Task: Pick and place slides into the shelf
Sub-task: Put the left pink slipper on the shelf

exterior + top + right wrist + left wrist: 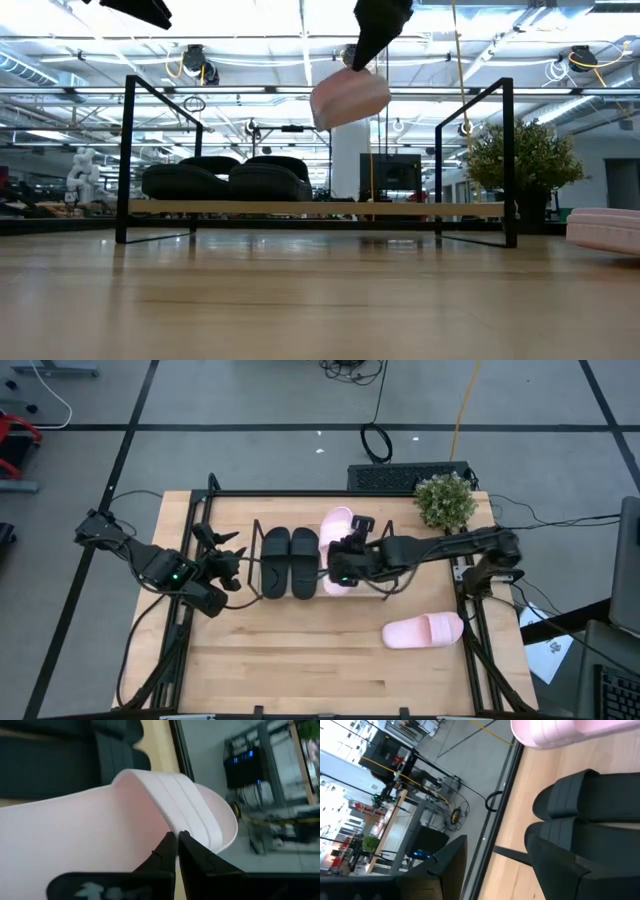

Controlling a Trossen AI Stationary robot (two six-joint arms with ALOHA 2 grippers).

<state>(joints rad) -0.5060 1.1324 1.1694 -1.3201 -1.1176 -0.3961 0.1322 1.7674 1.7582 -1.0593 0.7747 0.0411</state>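
Two black slides (289, 562) lie side by side on the shelf's wooden board (400, 209). My right gripper (177, 839) is shut on one pink slide (350, 98), which hangs in the air over the shelf, just right of the black pair. The other pink slide (425, 630) lies flat on the table toward the right near side. My left gripper (230, 558) stands open with nothing in it, beside the shelf's left wire end. Its wrist view looks at the black slides (580, 805). My right gripper pinches the pink slide's wide strap at its edge (186, 822) between its two fingers. The fingers come slanting down from the table's right side. The slide hangs tilted below them (352, 100), clear of the shelf board.
A potted plant (445, 500) stands at the table's far right corner. The shelf's black wire ends (508, 160) rise on both sides of the board. A stretch of bare board shows right of the black slides (420, 209). The near half of the table is mostly bare wood (300, 670).
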